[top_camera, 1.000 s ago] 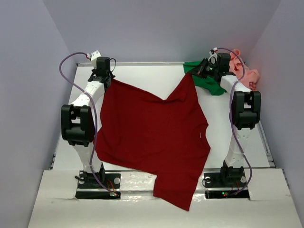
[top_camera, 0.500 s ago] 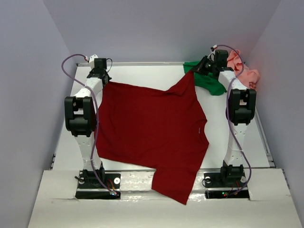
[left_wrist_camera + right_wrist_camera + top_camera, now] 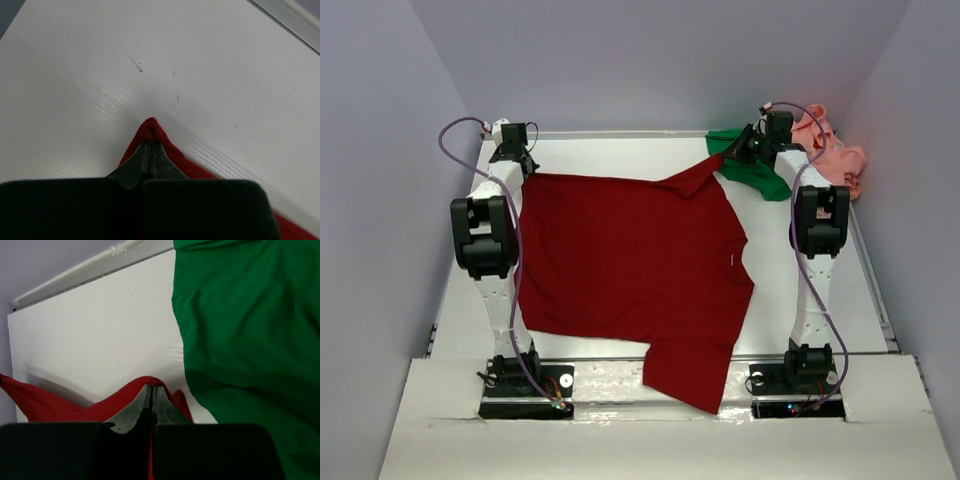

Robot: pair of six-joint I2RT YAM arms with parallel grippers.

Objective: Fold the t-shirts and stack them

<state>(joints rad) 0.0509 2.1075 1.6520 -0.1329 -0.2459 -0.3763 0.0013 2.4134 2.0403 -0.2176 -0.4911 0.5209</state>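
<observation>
We pinch the dark red t-shirt's (image 3: 630, 265) far corners in left gripper (image 3: 151, 144) and right gripper (image 3: 151, 388); its body runs toward the table's (image 3: 620, 152) near edge.

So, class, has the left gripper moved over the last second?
Yes. The left gripper, shut on the red shirt, has shifted left toward the left edge of the table, drawing the shirt's far hem straighter.

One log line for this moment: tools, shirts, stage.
left tool: shut on dark red t-shirt, far-left corner | right tool: shut on far-right corner | shirt: stretched between them, unfolded | green t-shirt, pink t-shirt: heaped far right
</observation>
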